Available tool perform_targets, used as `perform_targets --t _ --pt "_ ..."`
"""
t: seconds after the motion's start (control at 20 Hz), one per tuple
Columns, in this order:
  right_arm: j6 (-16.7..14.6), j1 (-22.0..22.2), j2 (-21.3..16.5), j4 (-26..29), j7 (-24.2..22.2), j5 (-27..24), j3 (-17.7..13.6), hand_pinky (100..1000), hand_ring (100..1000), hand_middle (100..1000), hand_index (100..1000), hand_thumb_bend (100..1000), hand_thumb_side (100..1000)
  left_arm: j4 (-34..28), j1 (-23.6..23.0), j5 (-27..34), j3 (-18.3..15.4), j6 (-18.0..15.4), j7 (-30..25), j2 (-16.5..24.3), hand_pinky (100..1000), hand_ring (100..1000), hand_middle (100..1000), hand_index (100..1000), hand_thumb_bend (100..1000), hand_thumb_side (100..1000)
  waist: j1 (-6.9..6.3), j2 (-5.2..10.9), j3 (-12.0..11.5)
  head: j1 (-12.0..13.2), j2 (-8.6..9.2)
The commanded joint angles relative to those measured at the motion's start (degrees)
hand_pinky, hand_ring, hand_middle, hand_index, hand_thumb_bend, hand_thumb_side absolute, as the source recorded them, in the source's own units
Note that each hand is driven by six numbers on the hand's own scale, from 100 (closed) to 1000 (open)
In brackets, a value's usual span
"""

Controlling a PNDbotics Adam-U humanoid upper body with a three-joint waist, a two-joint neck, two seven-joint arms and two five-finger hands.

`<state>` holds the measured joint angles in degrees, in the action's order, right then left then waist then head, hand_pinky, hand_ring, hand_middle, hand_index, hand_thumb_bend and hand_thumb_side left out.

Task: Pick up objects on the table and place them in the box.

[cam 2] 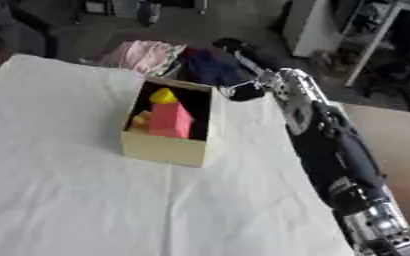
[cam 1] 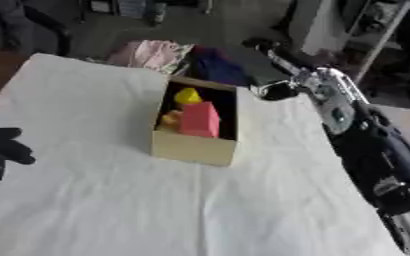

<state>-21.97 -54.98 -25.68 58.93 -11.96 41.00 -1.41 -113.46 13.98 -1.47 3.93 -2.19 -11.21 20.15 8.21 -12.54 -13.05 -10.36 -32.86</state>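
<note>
Beyond the box's [cam 1: 195, 147] far right corner I see my right hand [cam 1: 274, 90], grip unreadable. Pink block [cam 1: 200, 119] and yellow pieces [cam 1: 187, 96] lie inside, leftward. My left hand [cam 1: 3, 145] rests relaxed, nearer.

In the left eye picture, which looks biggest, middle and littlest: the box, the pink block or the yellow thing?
1. The box, biggest.
2. The pink block inside it.
3. The yellow thing behind the block, littlest, though partly hidden.
</note>
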Motion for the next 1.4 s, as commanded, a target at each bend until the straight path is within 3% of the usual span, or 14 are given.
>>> perform_targets --t 0.05,0.3,0.55,0.95,1.15,1.4 --pt "-0.7 0.4 -4.3 5.0 2.2 -9.9 -1.3 815 866 892 1000 100 368 -1.1 -0.1 0.1 -0.8 0.1 0.5 0.9 858 640 603 819 100 651 -1.63 2.22 1.1 1.1 -0.89" --pt "-0.5 5.5 -8.1 13.7 4.8 -24.0 -2.0 779 830 855 1000 100 439 -1.1 -1.2 -0.1 -1.2 0.3 0.9 0.5 858 642 605 818 100 652 -2.4 2.73 4.7 3.2 -3.13" --pt "1.6 13.8 -9.4 25.6 6.9 -31.5 -3.0 746 801 831 1000 100 470 -0.7 -2.7 -0.5 -1.6 0.2 1.5 0.0 858 643 605 817 100 660 -3.31 3.06 7.9 5.9 -6.26" --pt "4.7 29.5 1.3 41.5 11.1 -41.5 -5.0 678 726 761 1000 100 470 0.0 -5.2 -1.3 -1.9 -0.9 3.2 -0.9 857 649 610 815 100 658 -4.68 3.65 12.7 11.5 -10.87" --pt "5.1 37.4 5.6 46.0 11.5 -45.2 -4.2 655 698 740 1000 100 494 0.0 -5.9 -1.6 -2.1 -1.6 4.3 -1.4 855 652 614 813 100 655 -5.38 3.34 14.1 13.6 -11.24" --pt "5.5 43.9 9.4 49.2 10.5 -47.8 -3.4 645 684 728 990 100 524 0.0 -6.4 -1.4 -2.1 -2.6 5.7 -2.1 853 654 619 810 100 655 -6.32 2.76 15.2 16.6 -11.26"
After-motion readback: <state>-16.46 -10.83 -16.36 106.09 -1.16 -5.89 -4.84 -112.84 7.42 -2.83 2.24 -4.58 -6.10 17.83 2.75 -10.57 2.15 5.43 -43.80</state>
